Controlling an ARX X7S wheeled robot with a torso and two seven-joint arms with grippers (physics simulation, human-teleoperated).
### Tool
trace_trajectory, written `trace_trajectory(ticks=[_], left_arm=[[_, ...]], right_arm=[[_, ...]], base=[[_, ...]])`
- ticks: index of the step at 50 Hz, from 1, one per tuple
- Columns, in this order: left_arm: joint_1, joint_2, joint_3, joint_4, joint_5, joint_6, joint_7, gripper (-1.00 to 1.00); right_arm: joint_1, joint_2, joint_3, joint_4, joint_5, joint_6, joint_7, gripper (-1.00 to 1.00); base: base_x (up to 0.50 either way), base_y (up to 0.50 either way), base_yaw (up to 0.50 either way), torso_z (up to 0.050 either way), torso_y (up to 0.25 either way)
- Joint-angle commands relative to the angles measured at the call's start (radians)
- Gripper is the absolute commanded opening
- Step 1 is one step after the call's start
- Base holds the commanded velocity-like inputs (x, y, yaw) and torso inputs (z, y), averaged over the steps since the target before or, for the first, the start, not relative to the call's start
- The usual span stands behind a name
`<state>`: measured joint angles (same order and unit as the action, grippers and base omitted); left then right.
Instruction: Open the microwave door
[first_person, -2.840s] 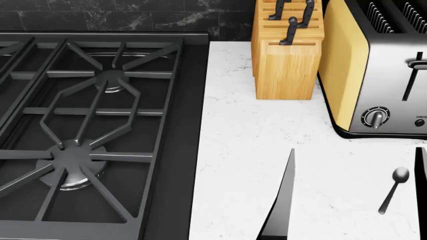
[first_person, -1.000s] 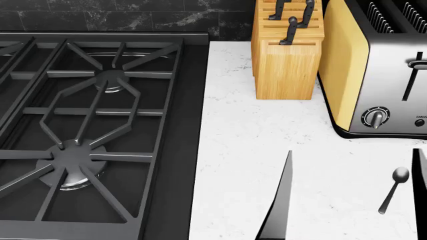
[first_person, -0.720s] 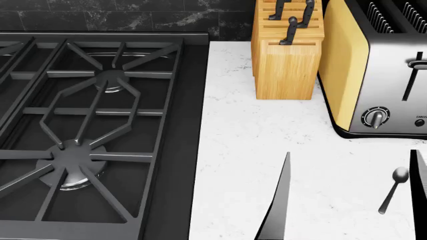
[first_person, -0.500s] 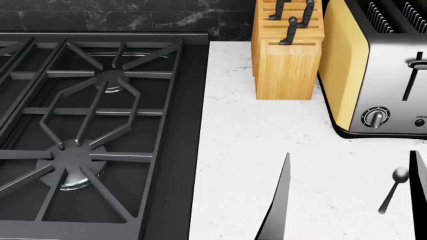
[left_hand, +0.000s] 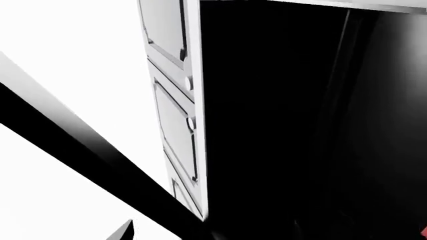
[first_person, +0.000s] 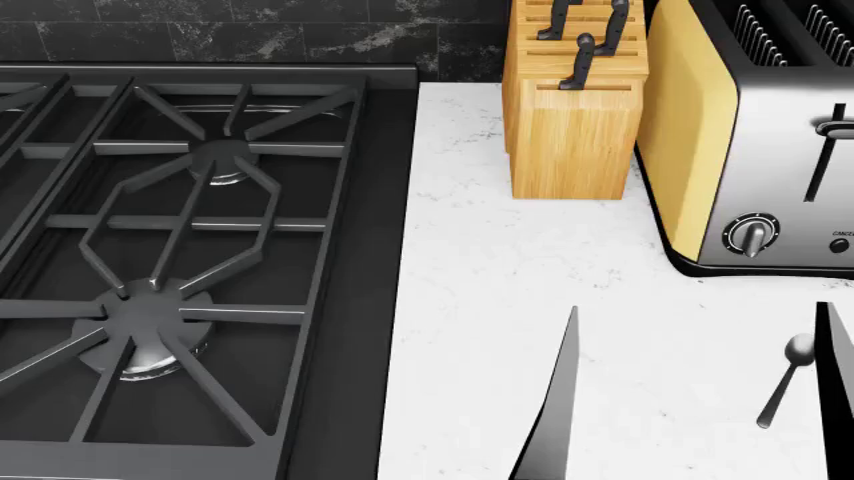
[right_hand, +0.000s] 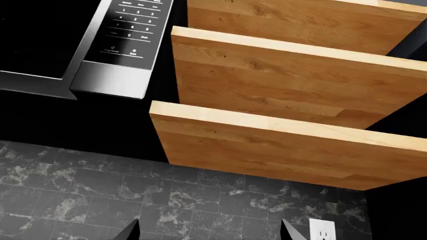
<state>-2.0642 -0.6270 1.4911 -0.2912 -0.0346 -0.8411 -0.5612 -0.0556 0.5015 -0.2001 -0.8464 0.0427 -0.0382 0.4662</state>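
The microwave (right_hand: 100, 60) appears only in the right wrist view, mounted high above, with a dark glass door (right_hand: 33, 35) and a keypad panel (right_hand: 130, 35); the door looks shut. My right gripper (right_hand: 209, 232) points up toward it from well below, open and empty, its fingertips (right_hand: 130, 231) wide apart. In the head view the same right gripper (first_person: 697, 410) rises over the white counter (first_person: 494, 270). Of my left gripper (left_hand: 210, 235) just one grey fingertip (left_hand: 125, 231) shows, far off to the side; the rest is lost in black.
Wooden shelves (right_hand: 287, 90) hang beside the microwave, above a dark tiled wall (right_hand: 100, 195) with an outlet (right_hand: 322, 230). A gas stove (first_person: 174, 250), knife block (first_person: 574, 110), yellow toaster (first_person: 747, 140) and spoon (first_person: 787, 380) are on the counter. White cabinet drawers (left_hand: 170, 100) face the left wrist.
In the head view my right gripper's fingers have drifted slightly to the left. Nothing else has moved.
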Motion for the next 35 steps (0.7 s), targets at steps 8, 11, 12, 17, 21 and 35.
trace_trajectory(ticks=[8,11,12,17,21,35], left_arm=[[-0.014,-0.051,0.008,0.017,0.021,-0.033,0.022,1.00],[-0.019,-0.060,0.007,0.022,0.023,-0.037,0.026,1.00],[-0.018,-0.063,0.004,0.023,0.022,-0.039,0.025,1.00],[-0.005,-0.067,-0.001,0.021,0.020,-0.038,0.019,1.00],[-0.003,-0.065,-0.001,-0.001,0.022,-0.024,0.020,1.00],[0.001,-0.112,-0.003,-0.004,0.033,-0.020,0.023,1.00]], right_arm=[[-0.001,0.002,-0.003,-0.004,-0.003,0.001,0.004,1.00],[-0.001,0.002,-0.005,-0.002,-0.004,-0.001,0.004,1.00],[-0.001,0.003,-0.006,-0.002,-0.005,-0.001,0.004,1.00],[-0.002,0.002,-0.008,0.002,-0.008,-0.003,0.005,1.00],[0.000,0.003,-0.007,0.004,-0.005,-0.002,0.006,1.00],[0.002,0.003,-0.012,0.016,-0.008,-0.004,0.008,1.00]], base=[[0.00,0.00,0.00,0.000,0.000],[0.00,0.00,0.00,0.000,0.000],[0.00,0.00,0.00,0.000,0.000],[0.00,0.00,0.00,0.000,0.000],[0.00,0.00,0.00,0.000,0.000],[0.00,0.00,0.00,0.000,0.000]])
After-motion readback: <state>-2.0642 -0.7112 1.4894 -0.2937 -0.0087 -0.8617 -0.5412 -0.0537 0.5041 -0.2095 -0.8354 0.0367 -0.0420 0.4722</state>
